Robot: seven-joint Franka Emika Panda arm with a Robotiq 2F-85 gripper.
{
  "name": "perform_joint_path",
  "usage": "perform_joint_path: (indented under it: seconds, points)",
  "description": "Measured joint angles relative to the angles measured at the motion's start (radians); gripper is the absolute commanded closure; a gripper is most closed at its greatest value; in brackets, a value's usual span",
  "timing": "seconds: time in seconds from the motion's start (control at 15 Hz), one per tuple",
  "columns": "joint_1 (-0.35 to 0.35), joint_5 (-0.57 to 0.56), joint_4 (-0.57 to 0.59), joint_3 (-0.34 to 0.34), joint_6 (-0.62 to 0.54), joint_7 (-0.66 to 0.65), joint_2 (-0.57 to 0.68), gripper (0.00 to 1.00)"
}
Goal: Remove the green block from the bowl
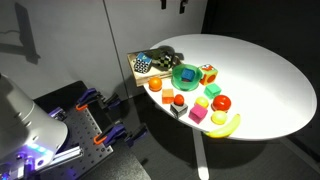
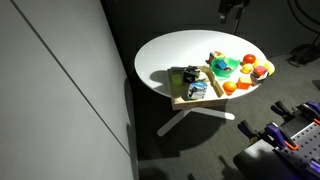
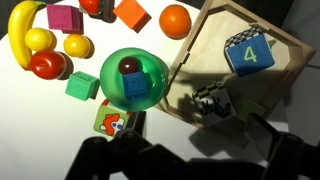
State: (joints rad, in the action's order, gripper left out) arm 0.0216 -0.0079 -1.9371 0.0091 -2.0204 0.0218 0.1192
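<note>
The shiny green bowl (image 3: pixel 112 92) stands on the white table, also seen in both exterior views (image 1: pixel 186 76) (image 2: pixel 226 67). Inside it lie a blue block (image 3: pixel 137 89) and a dark red ball (image 3: pixel 130 66). My gripper (image 3: pixel 195 152) is open and empty, high above the table. Its dark fingers frame the lower edge of the wrist view, to the lower right of the bowl. It shows at the top of both exterior views (image 1: pixel 173 5) (image 2: pixel 232 8).
A teal-green block (image 3: pixel 82 87) and a picture block (image 3: pixel 114 122) lie beside the bowl. A banana (image 3: pixel 19 35), a tomato (image 3: pixel 47 65), a pink block (image 3: pixel 63 17) and an orange (image 3: pixel 175 20) lie around it. A wooden tray (image 3: pixel 188 60) holds a blue numbered block (image 3: pixel 245 52) and a checkered object (image 3: pixel 211 100).
</note>
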Motion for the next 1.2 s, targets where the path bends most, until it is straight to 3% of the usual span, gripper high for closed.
perform_joint_path:
  seconds: [0.8,1.2]
  points:
    - [-0.043,0.000,0.059,-0.024,-0.140,0.003,0.188,0.00]
    - [-0.052,0.000,0.138,-0.039,-0.149,0.003,0.318,0.00]
